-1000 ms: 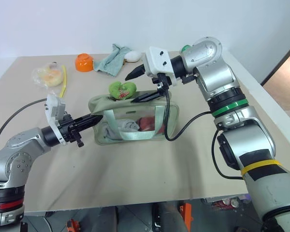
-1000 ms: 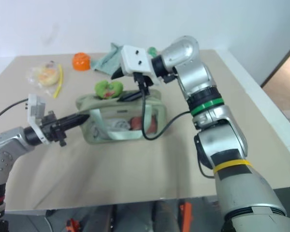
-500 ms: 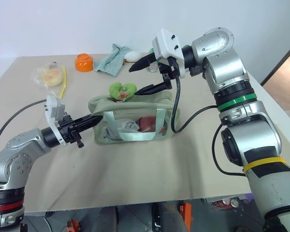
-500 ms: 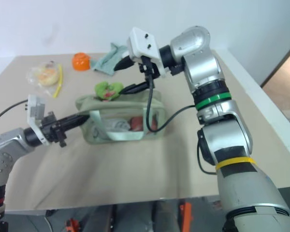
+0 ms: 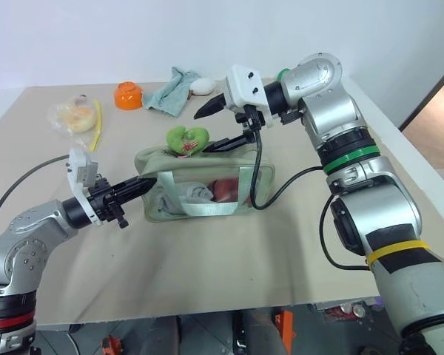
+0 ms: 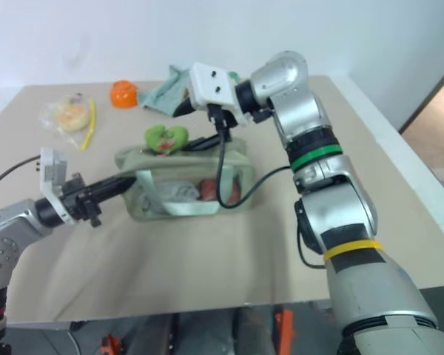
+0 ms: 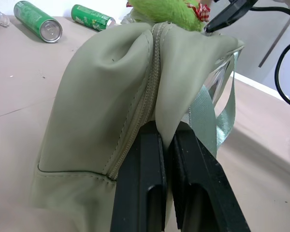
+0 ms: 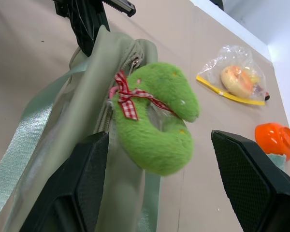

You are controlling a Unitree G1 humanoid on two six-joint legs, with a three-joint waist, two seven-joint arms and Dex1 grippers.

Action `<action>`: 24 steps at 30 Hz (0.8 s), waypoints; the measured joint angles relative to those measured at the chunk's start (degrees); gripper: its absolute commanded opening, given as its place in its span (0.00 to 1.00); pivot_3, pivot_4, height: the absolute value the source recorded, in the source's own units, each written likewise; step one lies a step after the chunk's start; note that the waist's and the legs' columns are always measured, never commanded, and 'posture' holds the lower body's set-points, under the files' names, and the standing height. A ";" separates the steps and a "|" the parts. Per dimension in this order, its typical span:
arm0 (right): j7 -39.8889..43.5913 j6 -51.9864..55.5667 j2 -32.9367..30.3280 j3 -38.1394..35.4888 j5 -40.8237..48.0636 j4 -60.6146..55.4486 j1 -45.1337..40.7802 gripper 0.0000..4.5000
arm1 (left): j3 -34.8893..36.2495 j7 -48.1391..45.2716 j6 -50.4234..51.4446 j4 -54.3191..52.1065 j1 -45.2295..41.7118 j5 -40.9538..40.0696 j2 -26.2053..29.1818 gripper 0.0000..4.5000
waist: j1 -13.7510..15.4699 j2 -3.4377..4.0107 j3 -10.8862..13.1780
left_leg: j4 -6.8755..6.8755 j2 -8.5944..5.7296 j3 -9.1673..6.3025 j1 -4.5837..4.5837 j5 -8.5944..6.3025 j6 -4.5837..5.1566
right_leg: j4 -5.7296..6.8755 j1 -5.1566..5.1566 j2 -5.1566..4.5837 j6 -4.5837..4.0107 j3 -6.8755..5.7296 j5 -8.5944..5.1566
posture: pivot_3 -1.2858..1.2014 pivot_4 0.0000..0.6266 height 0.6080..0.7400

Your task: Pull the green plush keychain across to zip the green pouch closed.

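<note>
I had the left tool (image 5: pixel 143 184) pinching the pouch's (image 5: pixel 200 188) end, the right tool (image 5: pixel 211 127) spread around the keychain (image 5: pixel 187 137).

The right arm (image 5: pixel 355 192) is built of rounded, brushed silver-grey metal shells joined by black joints. A bright green ring (image 5: pixel 345 156) circles it below the upper rounded housing, and a yellow band (image 5: pixel 394 254) wraps a black patch on the big lower segment. Its wrist carries a white angular plastic block (image 5: pixel 244 87) with small dark screw holes, and a black cable (image 5: pixel 270 188) loops down from it. The right gripper (image 5: pixel 214 127) has two slim, pointed black fingers (image 8: pixel 253 181) with finely dimpled inner pads. The left arm (image 5: pixel 26 240) is the same silver metal, with a red ring (image 5: pixel 7 322) near its base, a small white block (image 5: pixel 80 172) and a black cable (image 5: pixel 18 185). The left gripper (image 7: pixel 166 186) has flat, matte black fingers (image 7: pixel 140 193).
</note>
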 measured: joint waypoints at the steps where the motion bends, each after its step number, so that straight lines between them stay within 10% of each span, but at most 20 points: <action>1: 0.00 -0.13 0.25 0.00 -0.03 0.06 0.00 0.78 | 0.01 0.11 0.00 -0.02 0.02 -0.02 0.00 0.00 | 0.00 0.00 0.00 | 0.00 0.00 0.00 0.00 0.00 0.00 | 0.00 0.00 0.00 0.00 0.00 0.00 | 0.52 0.24 1.00; 5: 0.07 -0.31 0.99 0.00 -0.04 0.42 0.00 0.78 | 0.02 0.24 0.00 -0.11 0.07 -0.05 0.00 0.00 | 0.00 0.00 0.00 | 0.00 0.00 0.00 0.00 0.00 0.00 | 0.00 0.00 0.00 0.00 0.00 0.00 | 0.52 0.24 1.00; 15: 0.89 -0.30 1.21 -0.01 -0.02 0.45 0.00 0.00 | 0.05 0.89 -0.34 -0.38 0.34 -0.04 0.00 0.00 | 0.00 0.00 0.00 | 0.00 0.01 0.00 0.00 0.00 0.00 | 0.00 0.00 0.01 -0.01 0.00 0.00 | 0.52 0.24 1.00; 24: 0.75 0.19 1.03 -0.12 0.06 0.50 0.00 0.00 | -0.06 0.90 -0.67 0.25 -0.12 0.02 -0.24 0.00 | 0.00 0.00 0.00 | 0.00 0.01 0.00 0.00 0.00 0.00 | 0.00 0.00 0.01 -0.01 0.00 0.00 | 0.52 0.24 1.00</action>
